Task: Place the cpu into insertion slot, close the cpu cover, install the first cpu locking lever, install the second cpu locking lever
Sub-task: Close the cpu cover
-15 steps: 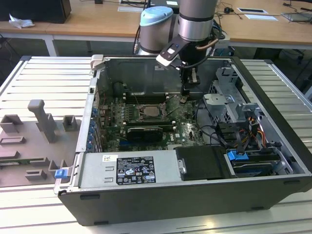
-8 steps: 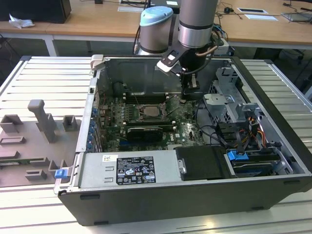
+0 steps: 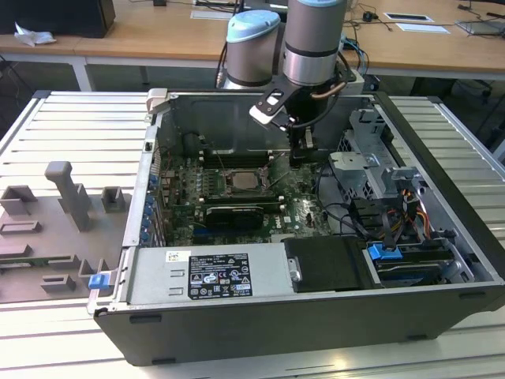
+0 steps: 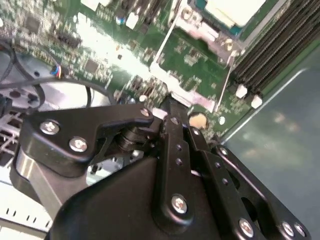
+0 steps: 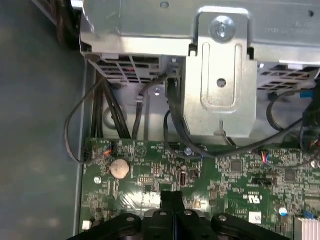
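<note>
Finishes noted: mostly matt and bare metal, one glossy board.
The gripper [image 4: 171, 106] is matt black with bright metal screws [image 4: 77, 145]; motherboard [image 5: 225, 172] glossy green; cpu [image 3: 241, 180] pale metal top, dull sheen; drive cage [image 5: 220, 75] smooth bare sheet metal; case [image 3: 316, 328] dark matt; fixtures [image 3: 67, 193], exterior view's left, matt grey plastic.

Arm [image 3: 316, 39] reaching down into open computer case [image 3: 260, 328]; gripper [image 3: 301, 154] hanging just beside insertion slot [image 3: 227, 188] on exterior view's right; cpu [image 3: 241, 180] seemingly sitting in slot.

The motherboard [image 5: 225, 170] is seen in green, the cpu [image 4: 235, 10] in pale beige, the tool [image 4: 172, 112] in black, the table [image 3: 63, 126] ribbed in silver-grey.
</note>
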`<move>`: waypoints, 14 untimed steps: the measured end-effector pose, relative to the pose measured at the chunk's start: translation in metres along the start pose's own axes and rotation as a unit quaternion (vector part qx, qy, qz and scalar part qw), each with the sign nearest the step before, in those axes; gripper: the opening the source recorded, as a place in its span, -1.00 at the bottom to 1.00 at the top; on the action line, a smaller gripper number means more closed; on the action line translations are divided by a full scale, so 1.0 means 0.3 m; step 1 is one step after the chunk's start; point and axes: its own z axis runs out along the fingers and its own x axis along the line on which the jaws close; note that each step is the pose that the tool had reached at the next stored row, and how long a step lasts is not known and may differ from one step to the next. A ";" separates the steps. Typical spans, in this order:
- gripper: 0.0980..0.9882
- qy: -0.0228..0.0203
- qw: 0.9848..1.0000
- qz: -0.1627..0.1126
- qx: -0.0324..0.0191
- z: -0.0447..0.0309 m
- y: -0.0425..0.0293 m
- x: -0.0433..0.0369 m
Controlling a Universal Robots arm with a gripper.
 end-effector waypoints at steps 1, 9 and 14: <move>-0.98 0.000 1.000 0.000 0.000 -0.001 -0.015 0.001; -0.98 0.000 1.000 0.000 0.000 -0.003 -0.048 0.002; -0.98 0.000 1.000 0.000 0.000 -0.003 -0.058 0.003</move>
